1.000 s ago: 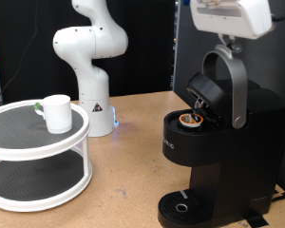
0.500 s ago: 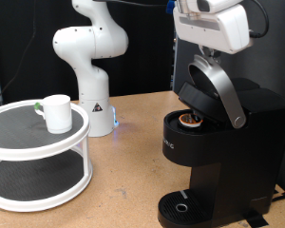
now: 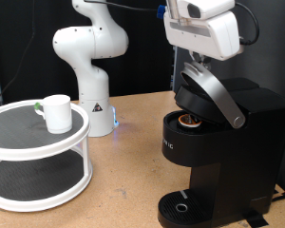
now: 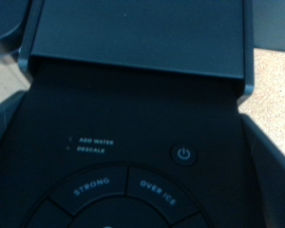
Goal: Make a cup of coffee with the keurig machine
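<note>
One gripper pressing keurig machine lid handle.

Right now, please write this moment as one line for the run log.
gripper: on keurig machine lid handle | lid: half lowered | pod: in chamber | cup: on white rack

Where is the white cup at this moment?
The cup stands on the top shelf of the round white two-tier stand, at the exterior view's left, far from the keurig machine.
</note>
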`<state>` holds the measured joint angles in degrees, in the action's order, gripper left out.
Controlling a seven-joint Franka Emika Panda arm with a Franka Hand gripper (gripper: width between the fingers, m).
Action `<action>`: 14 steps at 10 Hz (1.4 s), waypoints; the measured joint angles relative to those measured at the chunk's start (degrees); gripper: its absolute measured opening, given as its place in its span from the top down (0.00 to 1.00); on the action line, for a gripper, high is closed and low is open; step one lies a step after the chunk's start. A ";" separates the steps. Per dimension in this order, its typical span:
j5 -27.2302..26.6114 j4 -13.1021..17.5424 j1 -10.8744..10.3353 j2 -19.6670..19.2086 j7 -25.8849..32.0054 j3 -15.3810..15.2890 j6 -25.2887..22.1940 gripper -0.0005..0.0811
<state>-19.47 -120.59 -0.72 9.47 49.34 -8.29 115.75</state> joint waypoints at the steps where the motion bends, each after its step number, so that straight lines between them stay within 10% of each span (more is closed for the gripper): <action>1: 0.13 -0.14 0.05 0.00 0.18 0.14 0.00 0.99; 14: 4.43 -8.35 2.64 2.60 7.99 1.82 6.62 0.99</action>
<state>-15.03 -128.94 1.91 12.07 57.33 -6.47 122.37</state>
